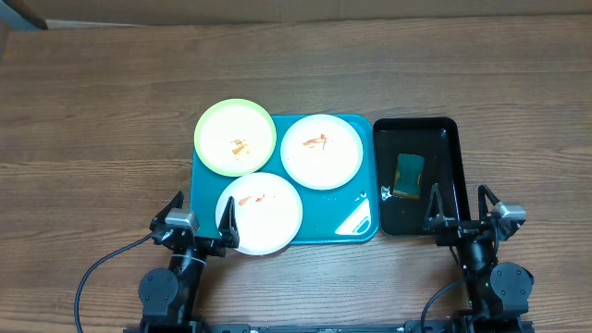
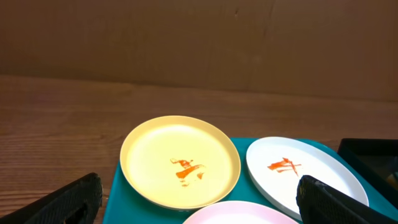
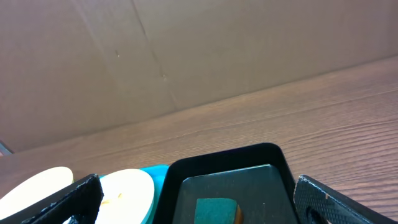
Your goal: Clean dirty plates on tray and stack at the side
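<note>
At the near-left corner of the tray (image 1: 356, 225), the left fingers (image 2: 68, 202) stand wide apart and hold nothing. Three plates lie on the tray, each smeared orange-red. The yellow-green plate (image 1: 235, 137) overhangs the tray's far-left corner, one white plate (image 1: 321, 151) sits in its far-right part, and the other white plate (image 1: 260, 212) overhangs its near rim. Just beside the tray's right rim, on the wooden worktop (image 1: 92, 111), a black tray (image 1: 442, 129) holds a green sponge (image 1: 409, 176). At that black tray's near end, the right fingers (image 3: 336, 199) are spread wide and empty.
</note>
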